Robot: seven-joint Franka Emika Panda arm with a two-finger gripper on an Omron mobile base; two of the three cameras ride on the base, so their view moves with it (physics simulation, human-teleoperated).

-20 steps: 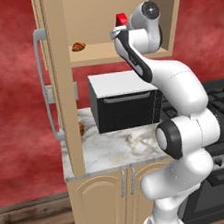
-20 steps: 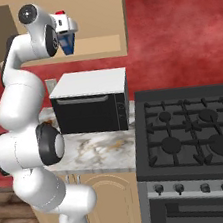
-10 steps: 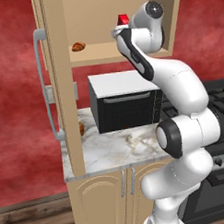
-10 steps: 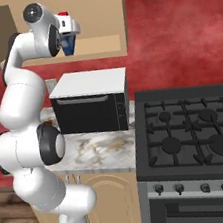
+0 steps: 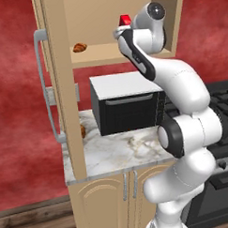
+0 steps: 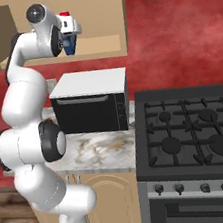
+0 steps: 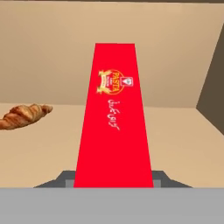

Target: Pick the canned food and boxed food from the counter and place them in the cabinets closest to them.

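The boxed food [image 7: 113, 118], a red carton with "pasta" print, stands upright between my fingertips in the hand view, just above the cabinet's tan shelf [image 7: 175, 144]. My gripper [image 7: 113, 179] is shut on it. From the left base view the carton's red top [image 5: 125, 19] shows inside the open wall cabinet [image 5: 99, 58], with the gripper [image 5: 123, 28] beside it. In the right base view its blue side [image 6: 69, 43] hangs under the white hand [image 6: 70, 26]. A small reddish-brown thing [image 5: 83, 131] on the counter [image 5: 117, 151] peeks from behind the door; I cannot tell if it is the canned food.
A croissant [image 7: 24, 116] lies on the same shelf left of the carton [image 5: 79, 47]. The cabinet door [image 5: 58, 90] stands open with its grey handle [image 5: 44, 81] outward. A black microwave [image 5: 127, 106] sits below the shelf, and a gas stove [image 6: 192, 131] lies to the right.
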